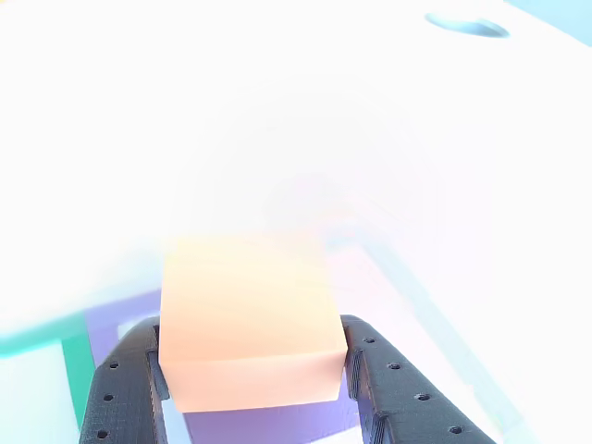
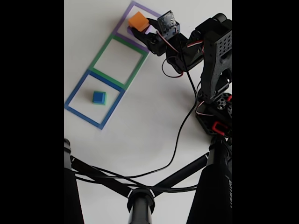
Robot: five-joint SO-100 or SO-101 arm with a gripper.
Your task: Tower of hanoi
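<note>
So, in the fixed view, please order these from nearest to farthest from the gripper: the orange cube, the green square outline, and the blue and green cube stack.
1. The orange cube: between the fingers of the gripper, over the purple square outline at the top.
2. The green square outline: the middle one, just below.
3. The blue and green cube stack: inside the blue square outline, lowest in the view.

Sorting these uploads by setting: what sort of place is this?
Probably a hobbyist's tabletop robot setup: a plain white table, three taped square outlines laid out on it, and dark tripod legs in the foreground. The gripper holds an orange cube.
</note>
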